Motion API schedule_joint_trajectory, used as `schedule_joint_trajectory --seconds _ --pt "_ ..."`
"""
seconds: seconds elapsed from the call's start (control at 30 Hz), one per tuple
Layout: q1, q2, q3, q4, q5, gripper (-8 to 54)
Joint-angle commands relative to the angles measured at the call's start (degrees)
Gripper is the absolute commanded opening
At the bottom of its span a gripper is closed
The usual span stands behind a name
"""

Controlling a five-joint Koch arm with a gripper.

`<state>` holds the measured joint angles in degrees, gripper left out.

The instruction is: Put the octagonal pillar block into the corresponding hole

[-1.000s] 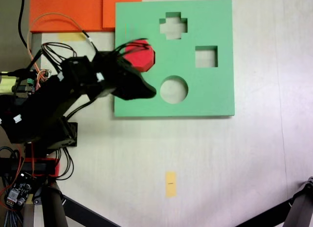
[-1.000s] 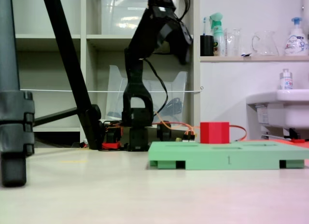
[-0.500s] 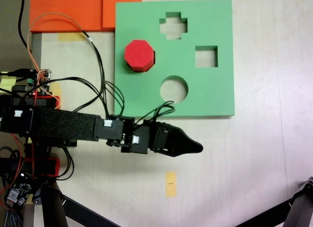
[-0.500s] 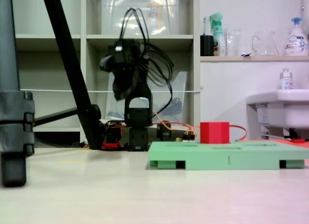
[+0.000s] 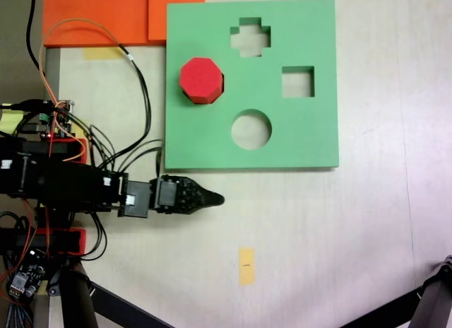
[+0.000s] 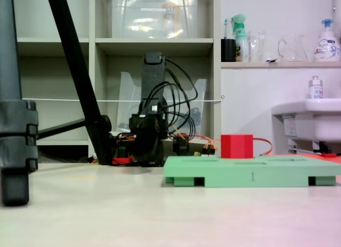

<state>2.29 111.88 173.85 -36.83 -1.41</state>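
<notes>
The octagonal pillar block (image 5: 200, 80) stands in the corresponding hole (image 5: 220, 83) of the green board (image 5: 311, 130) (protruding well above it). The gripper (image 5: 215, 198) lies off the board; its jaws' state I cannot tell, so the task looks done

1. Black blocky arm (image 5: 70, 186) with small white labels on its segments.
2. Looping black cables (image 6: 173, 100) along the links.
3. Black tapered gripper (image 5: 212, 198).
4. Red base parts, with orange wires (image 5: 53, 80) nearby.

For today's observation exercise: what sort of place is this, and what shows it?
Probably a lab or workshop room: open shelving, spray bottles beside a sink, and a tripod leg near the hobby arm.
</notes>
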Motion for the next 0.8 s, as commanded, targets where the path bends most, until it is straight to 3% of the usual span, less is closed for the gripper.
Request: schedule_joint_trajectory --seconds 0.0,0.13,0.3,0.77 --pt "-0.18 8.44 3.43 1.05 -0.70 35.0" --pt "-0.18 18.72 5.80 17.58 -0.70 35.3" --pt "-2.72 20.30 5.80 36.47 -0.53 35.1" --pt "-2.72 20.39 5.80 36.12 -0.35 34.7"
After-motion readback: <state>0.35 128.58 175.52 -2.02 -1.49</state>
